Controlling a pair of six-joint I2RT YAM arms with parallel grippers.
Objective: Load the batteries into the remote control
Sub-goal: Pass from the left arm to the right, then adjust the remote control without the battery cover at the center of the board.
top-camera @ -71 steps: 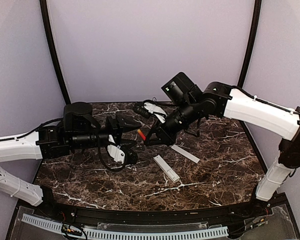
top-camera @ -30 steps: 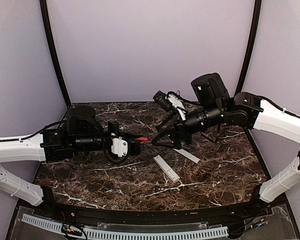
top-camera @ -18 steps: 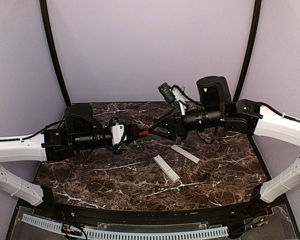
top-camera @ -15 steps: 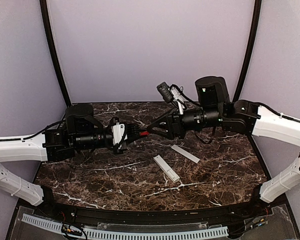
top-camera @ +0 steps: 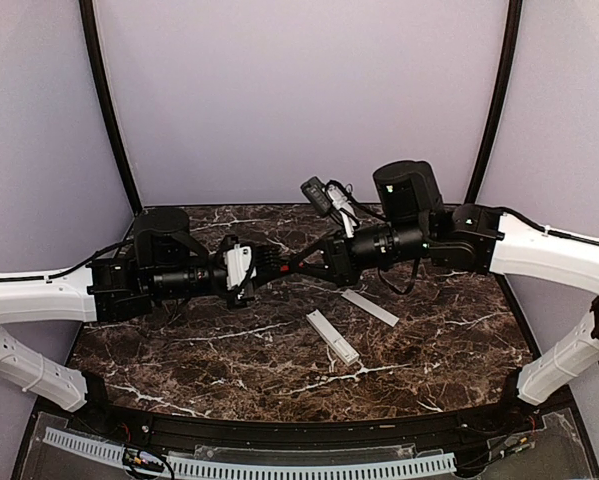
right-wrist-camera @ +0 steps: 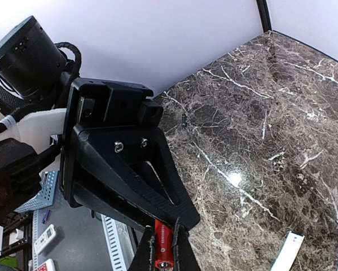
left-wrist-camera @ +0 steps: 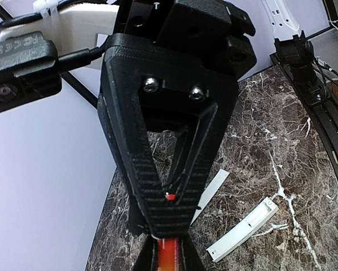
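Above the marble table my two grippers meet tip to tip around one red battery (left-wrist-camera: 169, 255). My left gripper (left-wrist-camera: 169, 243) is shut on it. My right gripper (right-wrist-camera: 164, 234) has its fingers pressed on the same battery (right-wrist-camera: 164, 248) from the opposite side. In the top view the left gripper (top-camera: 275, 268) and right gripper (top-camera: 297, 266) touch, and the battery is hidden between them. The white remote control (top-camera: 332, 336) lies flat on the table below and to the right, its compartment open; the left wrist view shows the remote control (left-wrist-camera: 245, 230) too.
A thin flat white strip (top-camera: 369, 307) lies on the marble just behind the remote. A small dark object (right-wrist-camera: 184, 119) sits near the back of the table. Purple walls close in the back and both sides.
My right gripper has moved left onto the battery held out by the left gripper and closed its fingers on it. The left arm has stayed still.
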